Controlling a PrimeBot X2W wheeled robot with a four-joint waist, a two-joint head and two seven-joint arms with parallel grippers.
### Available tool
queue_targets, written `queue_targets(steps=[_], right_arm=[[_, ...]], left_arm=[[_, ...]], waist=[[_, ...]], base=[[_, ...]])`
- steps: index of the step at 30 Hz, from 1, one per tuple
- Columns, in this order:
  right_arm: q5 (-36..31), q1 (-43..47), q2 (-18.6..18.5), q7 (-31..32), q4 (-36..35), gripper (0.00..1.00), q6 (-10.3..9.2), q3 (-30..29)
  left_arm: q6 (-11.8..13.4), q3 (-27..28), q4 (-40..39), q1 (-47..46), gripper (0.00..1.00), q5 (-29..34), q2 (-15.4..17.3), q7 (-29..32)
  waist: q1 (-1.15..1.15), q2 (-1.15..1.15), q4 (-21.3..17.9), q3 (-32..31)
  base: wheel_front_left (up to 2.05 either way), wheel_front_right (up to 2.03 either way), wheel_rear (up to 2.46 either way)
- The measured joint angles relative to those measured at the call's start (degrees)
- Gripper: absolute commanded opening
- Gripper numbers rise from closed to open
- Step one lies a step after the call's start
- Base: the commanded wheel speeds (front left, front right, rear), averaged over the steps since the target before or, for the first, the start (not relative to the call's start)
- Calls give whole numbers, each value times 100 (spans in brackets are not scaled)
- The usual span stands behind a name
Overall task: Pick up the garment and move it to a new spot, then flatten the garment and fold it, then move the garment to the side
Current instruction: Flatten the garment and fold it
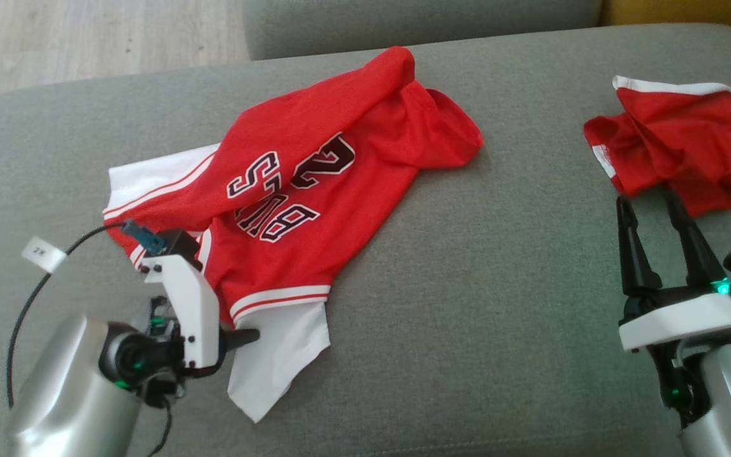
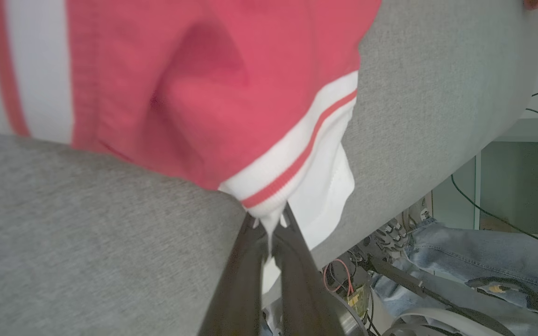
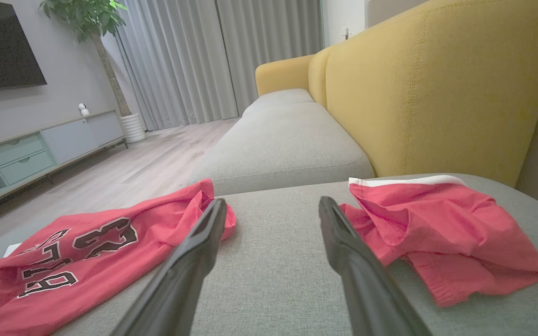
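Observation:
The garment (image 1: pixel 315 165) is a red jersey with black lettering and white sleeves, lying crumpled on the grey sofa seat (image 1: pixel 499 285) left of centre. My left gripper (image 1: pixel 248 336) sits at the jersey's near corner, where a white sleeve hangs below the striped hem. In the left wrist view my left gripper (image 2: pixel 269 226) is shut on the white edge of the garment (image 2: pixel 213 93), just under the red-and-white band. My right gripper (image 1: pixel 648 202) stands open at the right, above the seat and holding nothing. In the right wrist view the right gripper (image 3: pixel 272 205) points between the jersey (image 3: pixel 87 261) and another red piece.
A second red garment with white trim (image 1: pixel 676 139) lies bunched at the right, just beyond my right fingertips. A yellow backrest (image 3: pixel 437 84) rises on the right, another grey cushion (image 3: pixel 283 140) lies ahead. Wooden floor (image 1: pixel 86 38) at the far left. Cables and blue denim (image 2: pixel 460 252) past the seat's edge.

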Motion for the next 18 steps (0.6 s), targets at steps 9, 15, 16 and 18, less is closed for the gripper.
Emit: queue_targets(steps=[9, 15, 16, 18], right_arm=[[0, 23, 1, 46, -7, 100, 0, -74], [1, 45, -2, 181, -13, 100, 0, -90], [1, 46, -2, 208, -12, 100, 0, -85], [1, 46, -1, 211, -12, 100, 0, -58]], left_arm=[[-59, -90, -303, 14, 0, -58, 717, 509], [91, -41, -369, 47, 0, 248, 1077, 442], [92, -48, -341, 68, 0, 320, 1112, 393], [144, -29, -234, 151, 0, 371, 1128, 242]], waist=[[0, 0, 187, -99], [0, 0, 279, -87], [0, 0, 288, -82], [0, 0, 303, -76]], base=[[0, 0, 0], [0, 0, 0], [0, 0, 0], [0, 0, 0]])
